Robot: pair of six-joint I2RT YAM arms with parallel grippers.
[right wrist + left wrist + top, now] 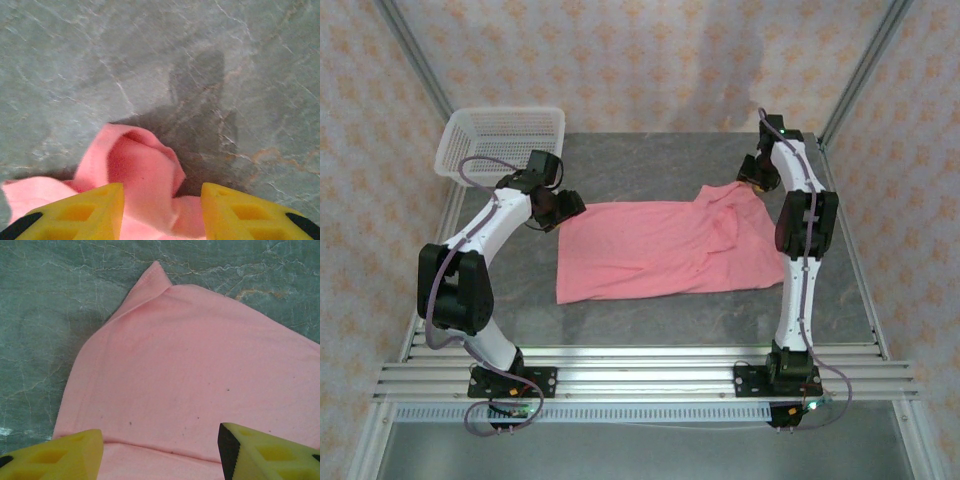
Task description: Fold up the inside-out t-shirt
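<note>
Salmon-pink t-shirt (660,250) lies spread mid-frame on a grey table (620,320). Both tools stand open, seemingly ready to pinch: left gripper (160,440) over its left edge, right gripper (162,202) straddling a raised bunch at right.

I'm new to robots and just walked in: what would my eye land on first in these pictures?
The salmon-pink t-shirt stands out first, spread across the middle of the grey table. The left arm's fingers stand apart over its far left corner, and the right arm's fingers straddle a bunched-up fold at its far right end. A white mesh basket sits at the table's far left corner.
</note>
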